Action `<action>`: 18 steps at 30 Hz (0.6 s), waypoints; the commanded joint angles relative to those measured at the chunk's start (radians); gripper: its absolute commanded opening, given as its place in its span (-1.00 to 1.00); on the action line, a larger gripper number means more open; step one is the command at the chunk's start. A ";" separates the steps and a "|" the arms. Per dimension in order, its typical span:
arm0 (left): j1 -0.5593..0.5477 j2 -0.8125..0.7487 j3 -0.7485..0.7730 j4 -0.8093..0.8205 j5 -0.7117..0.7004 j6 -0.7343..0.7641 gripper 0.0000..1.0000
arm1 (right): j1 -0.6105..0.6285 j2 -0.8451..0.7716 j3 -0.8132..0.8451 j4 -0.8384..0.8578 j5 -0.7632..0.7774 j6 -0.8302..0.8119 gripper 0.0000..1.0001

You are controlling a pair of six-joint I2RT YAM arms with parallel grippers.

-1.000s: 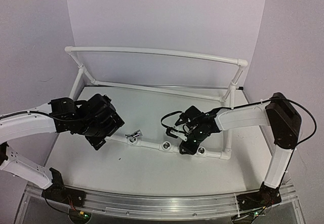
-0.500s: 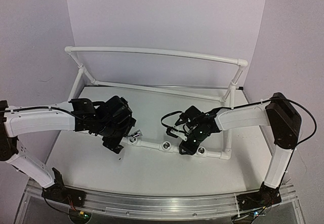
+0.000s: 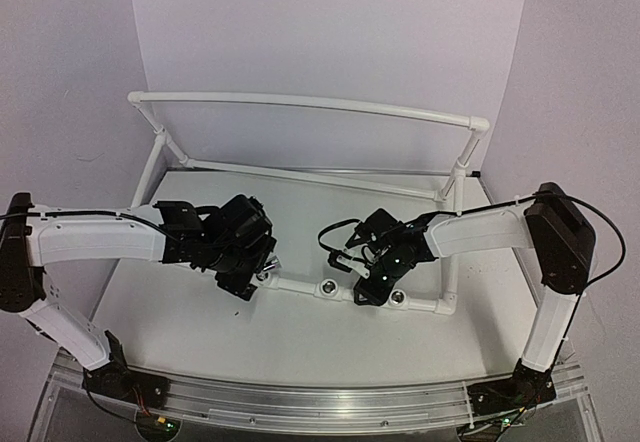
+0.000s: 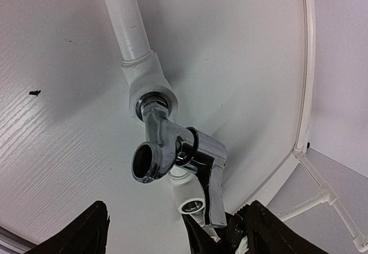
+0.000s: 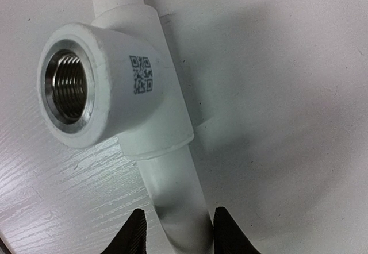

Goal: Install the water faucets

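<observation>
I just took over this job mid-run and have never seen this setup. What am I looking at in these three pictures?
The overhead picture shows two robot arms on a white table with a white pipe frame. The other two come from cameras on each wrist. The left hand hovers with its fingers spread around a chrome faucet already seated in a pipe socket, not gripping it. The right hand is open, with its fingers on either side of the pipe just below an empty threaded socket. More empty sockets sit along the front pipe.
</observation>
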 commanded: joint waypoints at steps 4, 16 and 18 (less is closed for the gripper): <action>-0.002 0.032 0.002 -0.019 -0.078 -0.469 0.60 | 0.006 -0.045 0.018 -0.013 -0.018 0.006 -0.27; 0.026 0.085 -0.007 0.038 -0.080 -0.473 0.56 | 0.006 -0.051 0.013 -0.013 -0.020 0.008 -0.29; 0.035 0.100 -0.003 0.045 -0.073 -0.465 0.53 | 0.006 -0.051 0.012 -0.013 -0.019 0.008 -0.29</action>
